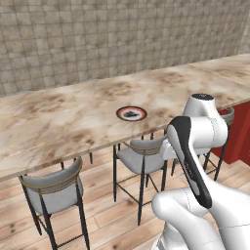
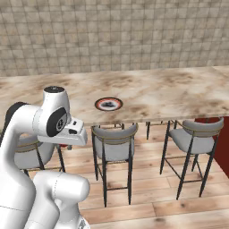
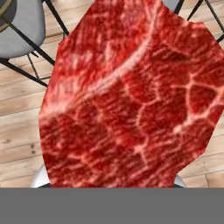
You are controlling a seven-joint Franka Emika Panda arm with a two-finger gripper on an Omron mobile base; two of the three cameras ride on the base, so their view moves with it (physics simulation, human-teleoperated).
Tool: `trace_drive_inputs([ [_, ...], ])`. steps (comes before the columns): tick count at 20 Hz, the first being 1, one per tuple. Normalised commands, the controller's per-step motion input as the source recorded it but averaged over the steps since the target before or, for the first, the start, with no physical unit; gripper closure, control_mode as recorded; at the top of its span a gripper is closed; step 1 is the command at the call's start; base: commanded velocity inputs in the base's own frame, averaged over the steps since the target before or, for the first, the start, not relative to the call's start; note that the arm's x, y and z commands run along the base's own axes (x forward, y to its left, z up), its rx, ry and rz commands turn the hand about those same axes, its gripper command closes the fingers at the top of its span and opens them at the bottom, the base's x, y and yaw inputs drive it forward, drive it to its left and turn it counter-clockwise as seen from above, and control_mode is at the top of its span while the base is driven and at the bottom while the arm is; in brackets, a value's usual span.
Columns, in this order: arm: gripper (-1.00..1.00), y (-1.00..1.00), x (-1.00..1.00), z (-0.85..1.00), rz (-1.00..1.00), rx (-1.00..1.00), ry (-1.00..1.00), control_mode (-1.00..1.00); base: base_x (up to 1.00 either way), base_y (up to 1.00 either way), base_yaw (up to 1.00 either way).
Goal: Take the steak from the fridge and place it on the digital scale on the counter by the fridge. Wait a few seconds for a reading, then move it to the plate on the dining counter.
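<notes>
The steak (image 3: 131,96), red with pale marbling, sits very close in the hand view and hides my gripper's fingertips. It hangs above the wooden floor and a stool seat, so the gripper is shut on it. The plate (image 1: 131,114) (image 2: 108,104), round with a dark reddish rim, lies on the dining counter (image 1: 58,117) (image 2: 179,89) near its front edge. My arm is folded low in front of the counter, with the hand below the counter top and short of the plate.
Grey-seated, black-legged stools (image 1: 53,188) (image 2: 114,143) stand along the counter's near side, between my arm and the plate. Another stool (image 2: 194,136) stands to the right. A red cabinet (image 1: 241,132) is at the right edge. A tiled wall rises behind the counter.
</notes>
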Motion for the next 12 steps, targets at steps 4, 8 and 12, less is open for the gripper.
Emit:
trace_drive_inputs([
  [4, 1.0, 0.0, 0.0, 0.0, 0.0, 0.0, 0.0, 1.0, 0.26, -0.91, 0.55],
  [8, 1.0, 0.0, 0.0, 0.0, 0.0, 0.0, 0.0, 1.0, 0.29, -0.62, 0.5],
  [12, 1.0, 0.0, 0.0, 0.0, 0.0, 0.0, 0.0, 1.0, 0.38, -0.53, 0.46],
])
